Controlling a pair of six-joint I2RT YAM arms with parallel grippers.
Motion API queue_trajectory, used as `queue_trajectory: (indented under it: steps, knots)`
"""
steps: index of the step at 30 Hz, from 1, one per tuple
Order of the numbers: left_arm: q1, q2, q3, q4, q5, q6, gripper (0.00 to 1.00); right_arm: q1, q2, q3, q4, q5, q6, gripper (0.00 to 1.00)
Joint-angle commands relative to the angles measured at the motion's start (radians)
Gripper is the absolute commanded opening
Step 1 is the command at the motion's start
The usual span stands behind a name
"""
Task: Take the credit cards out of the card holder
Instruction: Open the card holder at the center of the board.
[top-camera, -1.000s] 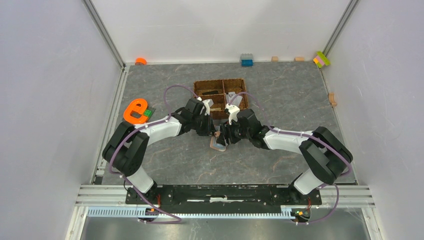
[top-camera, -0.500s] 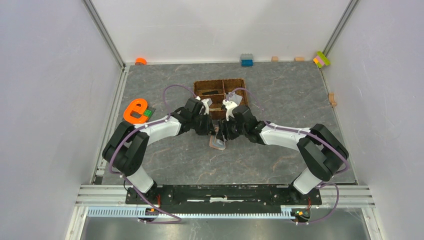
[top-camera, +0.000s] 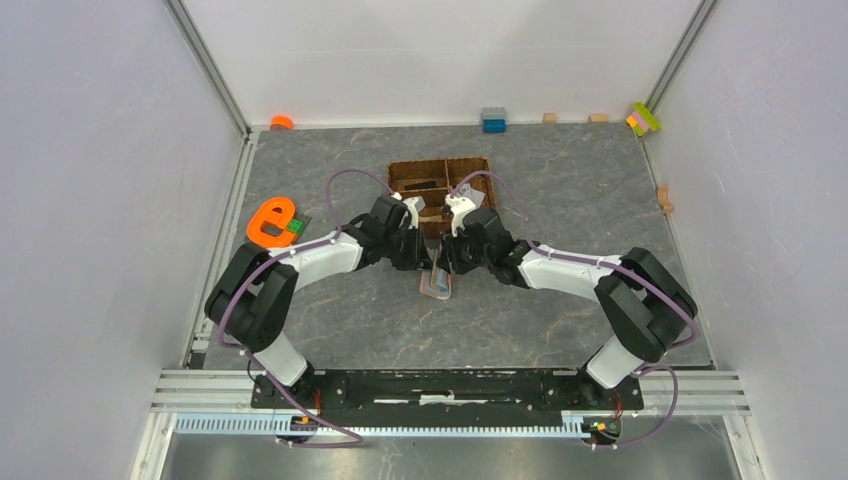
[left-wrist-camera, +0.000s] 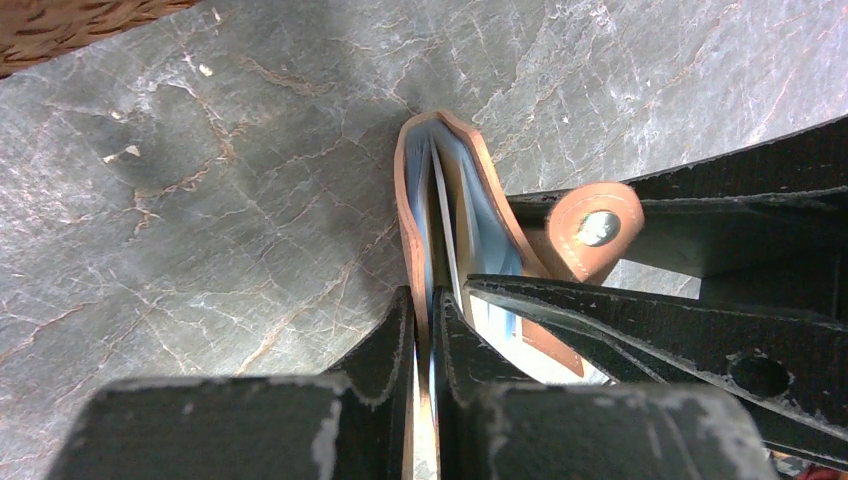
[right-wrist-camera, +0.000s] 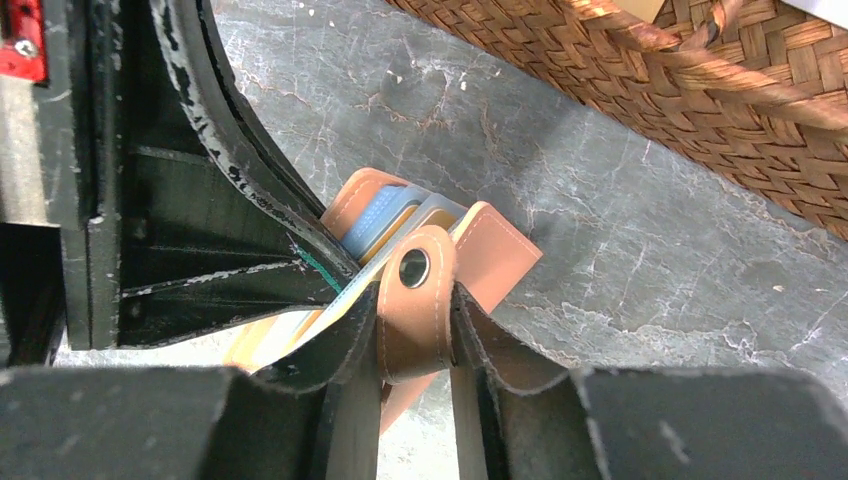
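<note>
The salmon-pink card holder (top-camera: 436, 284) stands on edge on the grey table just in front of the basket, between both grippers. My left gripper (left-wrist-camera: 425, 312) is shut on one leather wall of the card holder (left-wrist-camera: 478, 190). My right gripper (right-wrist-camera: 415, 305) is closing on its snap tab (right-wrist-camera: 413, 268), which also shows in the left wrist view (left-wrist-camera: 595, 228). The wallet gapes open a little. Thin edges of credit cards (left-wrist-camera: 442, 205) sit inside it, with a light blue one (right-wrist-camera: 372, 222) showing; their colours are otherwise hard to tell. In the top view the grippers (top-camera: 424, 258) (top-camera: 447, 260) nearly touch.
A brown woven divided basket (top-camera: 441, 188) stands right behind the grippers, and its wall fills the top of the right wrist view (right-wrist-camera: 650, 90). An orange letter shape (top-camera: 270, 222) lies at the left. A blue brick (top-camera: 493, 120) and small blocks line the back and right edges.
My right gripper has moved back a little and partly closed around the tab. The card holder now stands narrower and more upright. The left arm has hardly moved.
</note>
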Motion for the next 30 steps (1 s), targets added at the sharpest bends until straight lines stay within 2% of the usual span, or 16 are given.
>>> queue_trajectory:
  steps: [1, 15, 20, 22, 26, 30]
  knots:
    - [-0.007, 0.003, 0.031, -0.005, 0.043, -0.019, 0.03, -0.012, -0.009, -0.038, -0.035, 0.043, -0.027, 0.26]
    - [-0.006, 0.009, 0.039, -0.018, 0.028, -0.017, 0.03, -0.034, -0.090, -0.103, 0.022, 0.030, 0.002, 0.16]
    - [-0.003, -0.006, 0.042, -0.047, -0.026, -0.016, 0.07, -0.046, -0.073, -0.092, 0.003, 0.032, 0.001, 0.07]
    - [0.000, -0.022, 0.031, -0.041, -0.033, -0.020, 0.11, -0.050, -0.066, -0.090, 0.003, 0.025, 0.004, 0.02]
    - [0.004, -0.052, 0.009, -0.017, -0.034, -0.032, 0.24, -0.057, -0.058, -0.095, 0.018, -0.001, 0.009, 0.00]
    - [0.008, -0.059, -0.005, 0.014, -0.005, -0.047, 0.46, -0.058, -0.059, -0.100, 0.030, -0.017, 0.011, 0.00]
